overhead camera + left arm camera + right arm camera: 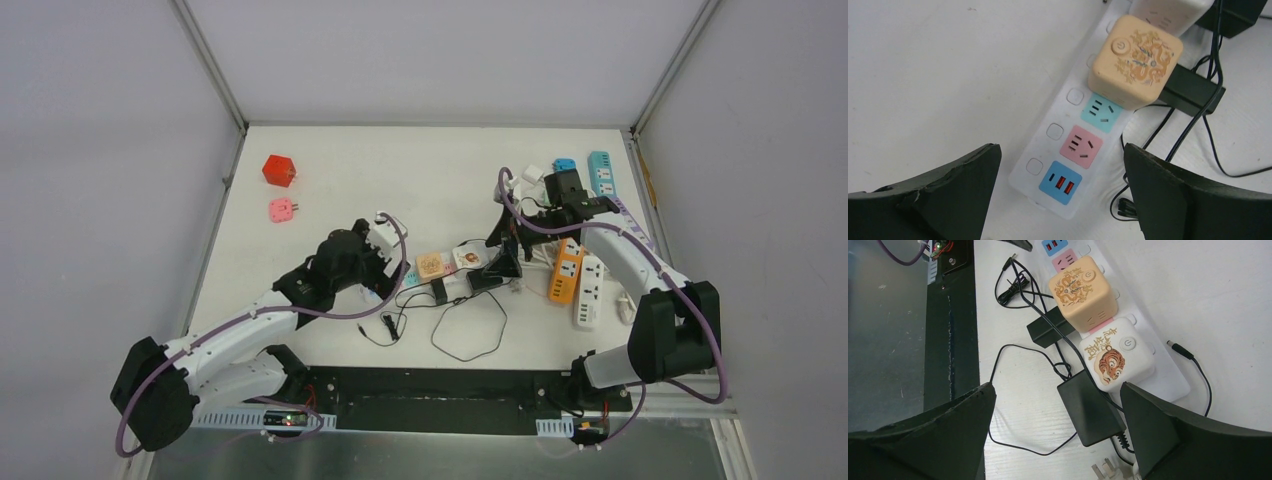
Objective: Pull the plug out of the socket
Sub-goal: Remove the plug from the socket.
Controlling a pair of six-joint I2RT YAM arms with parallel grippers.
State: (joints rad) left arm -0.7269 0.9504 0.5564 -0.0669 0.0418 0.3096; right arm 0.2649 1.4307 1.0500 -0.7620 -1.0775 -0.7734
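- Left gripper (1060,150) is open, its fingers (948,195) spread to either side of the strip's (1048,150) USB end; they hold nothing.
- Tan cube (1135,60) sits plugged into the strip ahead of this gripper, past a pink socket (1081,146) and a teal socket (1101,112), both bare.
- Right gripper (1057,387) is also wide open and empty. The white cube (1115,357) lies between its fingers, nearer the right one, with a black adapter (1090,410) just beside it.
- The strip carries both cubes side by side, with a gap between them, the tan one nearer the USB end.
- From above, the strip (455,290) lies mid-table, its long axis running left to right, USB end toward the left arm.
- Both cubes stand upright, printed faces up.
- A second adapter (1193,90) lies against the strip's near side by the tan cube.
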